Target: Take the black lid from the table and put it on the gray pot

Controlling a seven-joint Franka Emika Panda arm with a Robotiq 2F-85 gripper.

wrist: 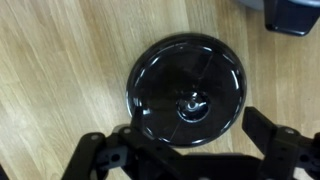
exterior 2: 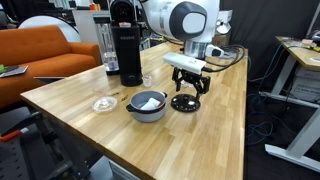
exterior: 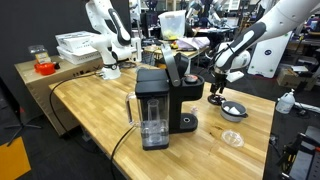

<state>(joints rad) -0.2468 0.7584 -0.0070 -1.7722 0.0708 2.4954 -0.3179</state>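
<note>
The black lid [wrist: 188, 85] lies flat on the wooden table, a round glossy disc with a small knob in its middle. It shows in both exterior views [exterior 2: 185, 102] [exterior: 216, 100]. My gripper [wrist: 176, 133] is open and empty, hovering straight over the lid with one finger on each side of its knob. It also shows in both exterior views [exterior 2: 187, 84] [exterior: 221, 84]. The gray pot [exterior 2: 147, 106] stands uncovered on the table right beside the lid, and it also shows in an exterior view [exterior: 233, 110].
A big black coffee machine [exterior 2: 125, 50] [exterior: 165, 100] stands behind the pot. A pale translucent disc [exterior 2: 104, 103] [exterior: 232, 138] lies on the table near the pot. The table edge [exterior 2: 200, 150] is near the lid. A corner of a dark object [wrist: 295, 15] shows in the wrist view.
</note>
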